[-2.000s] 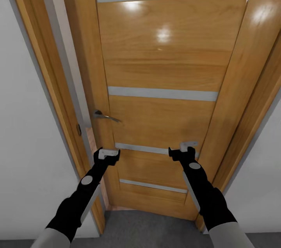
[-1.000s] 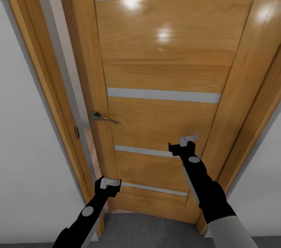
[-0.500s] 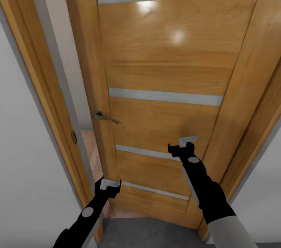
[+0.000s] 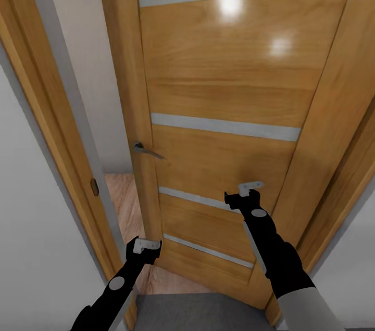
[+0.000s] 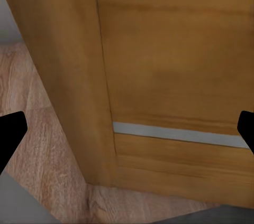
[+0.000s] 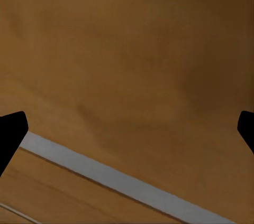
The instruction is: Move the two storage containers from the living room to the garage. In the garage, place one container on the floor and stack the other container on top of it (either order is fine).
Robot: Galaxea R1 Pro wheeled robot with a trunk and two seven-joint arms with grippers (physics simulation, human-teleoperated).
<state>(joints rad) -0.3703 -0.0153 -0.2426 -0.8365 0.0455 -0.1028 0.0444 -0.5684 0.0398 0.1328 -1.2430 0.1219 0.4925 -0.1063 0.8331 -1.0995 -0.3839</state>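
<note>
Facing a glossy wooden panel door (image 4: 224,86) standing ajar, I see light wood-plank floor (image 4: 125,201) through the gap and grey concrete floor (image 4: 182,313) beneath me. My left gripper (image 4: 146,245) and right gripper (image 4: 249,189) are both spread wide, empty. The doorframe (image 4: 57,128) cuts off the room beyond.

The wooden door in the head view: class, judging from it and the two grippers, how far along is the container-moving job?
Done: little shows. The wooden door stands ajar, with wood-plank floor visible through the gap. In hand: the right gripper is up at the door panel, the left gripper low by its edge; both are open and empty. Left: fetching both containers, carrying them to the garage and stacking them.
</note>
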